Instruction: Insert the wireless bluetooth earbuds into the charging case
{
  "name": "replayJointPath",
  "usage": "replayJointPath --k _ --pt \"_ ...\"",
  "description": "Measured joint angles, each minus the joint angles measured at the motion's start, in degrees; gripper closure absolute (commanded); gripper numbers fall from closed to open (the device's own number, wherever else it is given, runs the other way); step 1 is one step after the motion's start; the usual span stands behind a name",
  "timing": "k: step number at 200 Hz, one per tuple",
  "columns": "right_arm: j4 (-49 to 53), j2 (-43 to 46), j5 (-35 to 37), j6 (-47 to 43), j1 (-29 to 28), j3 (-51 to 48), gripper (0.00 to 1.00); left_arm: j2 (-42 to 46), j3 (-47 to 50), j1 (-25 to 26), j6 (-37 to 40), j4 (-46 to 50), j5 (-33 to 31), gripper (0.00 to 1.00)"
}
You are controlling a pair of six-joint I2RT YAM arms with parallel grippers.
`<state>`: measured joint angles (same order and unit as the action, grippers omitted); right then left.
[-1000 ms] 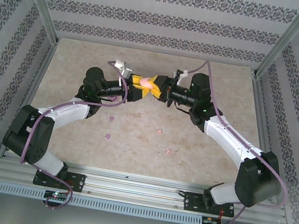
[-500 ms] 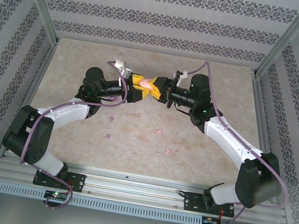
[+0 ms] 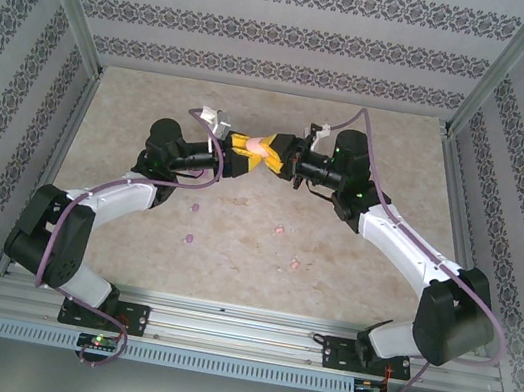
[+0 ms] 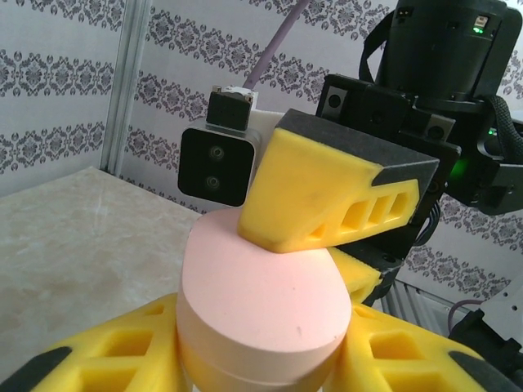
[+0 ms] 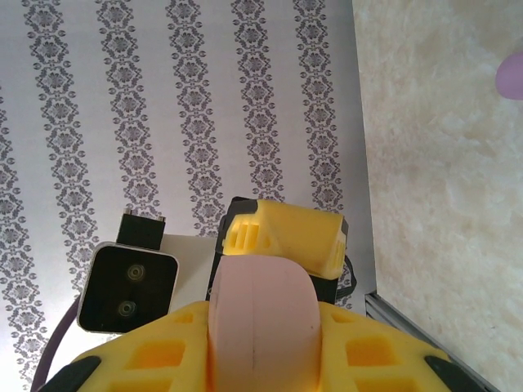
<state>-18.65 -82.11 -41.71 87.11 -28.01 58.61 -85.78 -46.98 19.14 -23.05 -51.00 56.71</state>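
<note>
The left gripper point(image 3: 240, 150) and right gripper point(image 3: 273, 147) both clamp the pink charging case point(image 4: 261, 286) above the table point(image 3: 136, 103); the earbuds point(image 3: 281, 229) lie below, nearer the bases.

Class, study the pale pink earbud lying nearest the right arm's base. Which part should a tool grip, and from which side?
Probably from straight above, closing across the rounded body of the pale pink earbud. It lies low on the table with bare surface all round, so a sideways approach would likely scrape. Its finer shape is too small to tell.
</note>
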Motion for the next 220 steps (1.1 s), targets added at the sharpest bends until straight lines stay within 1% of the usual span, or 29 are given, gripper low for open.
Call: replayJointPath --k 10,26,61,69,86,105,122,134,152,168,194,220 --pt "0.0 0.0 0.1 0.0 0.0 0.0 0.71 0.0 0.0 0.0 0.0 0.0 -0.1 0.72" --pt "0.0 0.0 0.1 -0.1 0.0 0.0 0.59 0.0 0.0 0.0 0.0 0.0 0.0 0.76" --pt "0.5 1.1 0.1 -2.0 -0.2 -0.6 0.33 0.0 0.0 0.0 0.0 0.0 0.4 0.78" --pt "1.5 1.8 0.1 -3.0 0.0 -0.7 0.29 0.1 0.0 0.0 0.0 0.0 0.7 0.78" --pt "5.6 4.1 -0.2 -6.2 1.7 -0.6 0.27 0.7 0.2 0.0 0.1 0.1 1.4 0.79" --pt "13.1 8.8 0.5 -11.8 5.8 -0.5 0.27 2.3 0.4 -0.1 0.3 0.9 2.6 0.79" --pt "20.5 13.9 3.2 -20.2 8.7 0.7 0.29 4.0 0.5 -0.1 1.0 2.3 3.9 0.79" --pt "25.2 17.1 5.7 -27.3 8.9 2.6 0.3 5.1 0.5 -0.4 1.6 3.2 5.3 0.79" --pt "30.4 20.9 8.6 -39.1 7.1 6.0 0.31 6.1 0.5 -0.7 1.9 3.6 7.3 0.8" --pt "34.0 22.8 10.4 -50.6 4.4 8.7 0.3 6.3 0.5 -1.0 1.8 3.7 9.1 0.81" --pt "37.8 23.0 12.4 -66.9 -0.5 10.1 0.27 6.4 0.5 -1.2 1.5 3.1 11.8 0.83" --pt "40.7 20.9 12.8 -78.9 -3.4 10.1 0.25 6.4 1.5 -1.2 0.6 0.9 13.4 0.86"
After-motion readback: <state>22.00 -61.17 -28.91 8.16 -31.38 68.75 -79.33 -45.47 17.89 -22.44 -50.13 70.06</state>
